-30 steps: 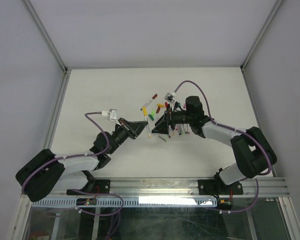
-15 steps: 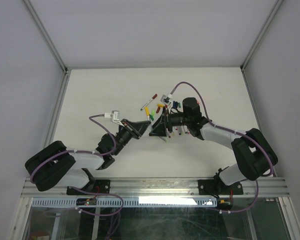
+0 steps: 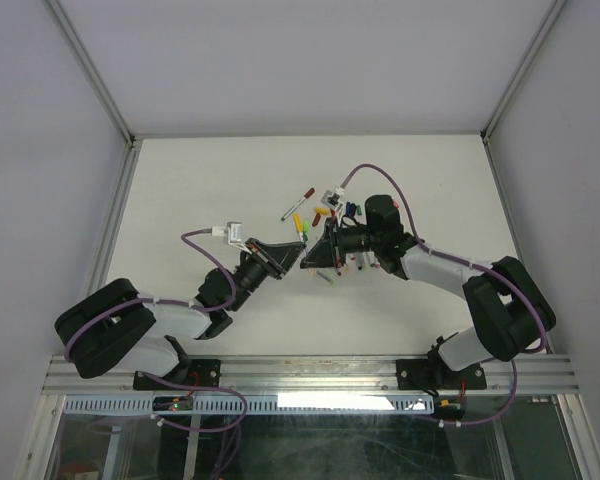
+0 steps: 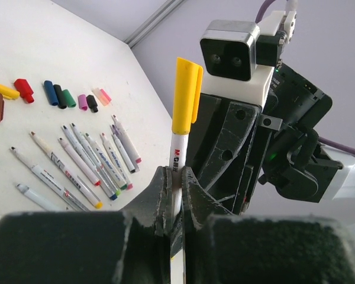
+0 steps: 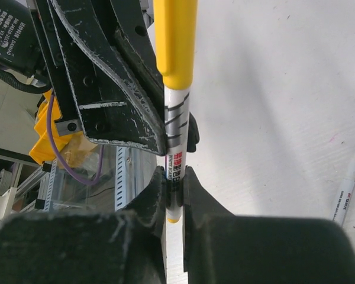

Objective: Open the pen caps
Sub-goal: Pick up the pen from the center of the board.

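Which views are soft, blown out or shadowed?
Left wrist: own jaws at the bottom are a dark blur; yellow pen and the loose pens behind are sharp. Right wrist: jaws blurred too, barrel print readable, table near blown out. Top external: even light, soft shadows, pens tiny.

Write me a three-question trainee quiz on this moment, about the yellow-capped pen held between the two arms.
1. True or false: the yellow cap is already off the pen.
2. Left gripper and right gripper: which is shut on that pen's barrel? A) left only B) right only C) both
3. Short answer: in the left wrist view, do the loose pens lying on the table show caps or bare tips?

Key: 1 false, the cap sits on the pen. 2 C. 3 bare tips.
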Controlling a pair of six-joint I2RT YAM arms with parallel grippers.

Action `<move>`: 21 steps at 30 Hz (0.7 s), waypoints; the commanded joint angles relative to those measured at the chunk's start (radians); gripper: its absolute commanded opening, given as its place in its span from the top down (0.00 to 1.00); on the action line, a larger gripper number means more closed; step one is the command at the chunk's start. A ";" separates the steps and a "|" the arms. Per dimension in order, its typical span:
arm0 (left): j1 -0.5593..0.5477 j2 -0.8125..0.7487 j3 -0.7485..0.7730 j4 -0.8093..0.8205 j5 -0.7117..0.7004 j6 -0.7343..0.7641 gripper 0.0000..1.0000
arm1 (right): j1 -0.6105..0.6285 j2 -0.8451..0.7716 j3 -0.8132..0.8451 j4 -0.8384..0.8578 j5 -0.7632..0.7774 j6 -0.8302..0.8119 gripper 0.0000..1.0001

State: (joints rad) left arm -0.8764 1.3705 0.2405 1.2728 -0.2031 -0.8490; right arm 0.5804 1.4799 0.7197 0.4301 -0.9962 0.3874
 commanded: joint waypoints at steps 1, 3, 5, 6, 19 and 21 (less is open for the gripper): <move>-0.007 -0.008 0.025 0.097 -0.002 -0.004 0.95 | 0.006 -0.033 0.058 -0.018 -0.052 -0.033 1.00; -0.008 -0.021 0.019 0.096 0.001 -0.001 0.75 | -0.001 -0.031 0.080 -0.065 -0.083 -0.057 1.00; -0.006 -0.043 0.012 0.097 0.015 0.011 0.64 | -0.017 -0.028 0.095 -0.097 -0.135 -0.073 1.00; -0.006 -0.056 0.009 0.097 0.025 0.021 0.58 | -0.026 -0.026 0.101 -0.109 -0.151 -0.080 1.00; 0.134 -0.309 0.036 -0.174 0.279 0.138 0.01 | -0.096 -0.031 0.180 -0.303 -0.345 -0.249 1.00; 0.192 -0.315 0.057 -0.193 0.364 0.109 0.01 | -0.101 -0.031 0.183 -0.316 -0.360 -0.261 1.00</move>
State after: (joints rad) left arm -0.7643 1.0859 0.2394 1.1599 -0.0216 -0.7479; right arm 0.4900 1.4796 0.8513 0.1505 -1.2739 0.1867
